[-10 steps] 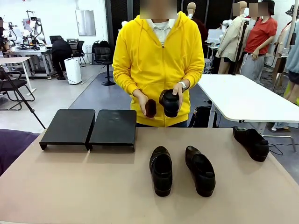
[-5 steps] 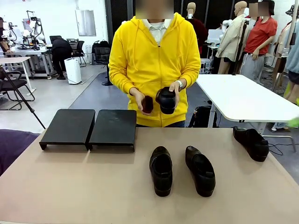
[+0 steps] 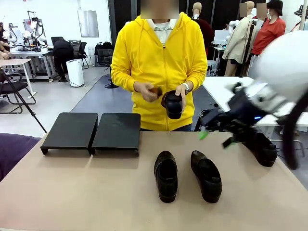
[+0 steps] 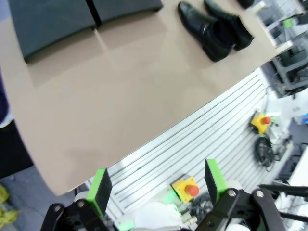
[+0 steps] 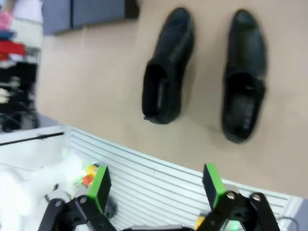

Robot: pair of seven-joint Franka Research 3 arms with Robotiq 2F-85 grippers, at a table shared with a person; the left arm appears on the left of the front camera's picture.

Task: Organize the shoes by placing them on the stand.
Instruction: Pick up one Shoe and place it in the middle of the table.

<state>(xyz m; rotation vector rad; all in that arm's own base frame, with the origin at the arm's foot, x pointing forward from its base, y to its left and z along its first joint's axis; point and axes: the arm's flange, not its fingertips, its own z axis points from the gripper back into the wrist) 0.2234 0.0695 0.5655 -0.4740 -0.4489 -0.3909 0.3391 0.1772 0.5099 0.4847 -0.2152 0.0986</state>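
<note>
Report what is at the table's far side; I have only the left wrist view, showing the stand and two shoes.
Observer: A person in a yellow hoodie stands there, holding a black shoe off the table.
Operator: Now the robot's right.
Observer: The right pincer is open and empty, in the air, with the middle pair of shoes ahead of it.
Operator: Find any shoe left over.
Observer: A lone shoe lies near the table's right edge, partly behind the right arm.

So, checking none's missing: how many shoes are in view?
4 shoes: two side by side in the middle, one at the table's right edge, one in the person's hand.
</note>
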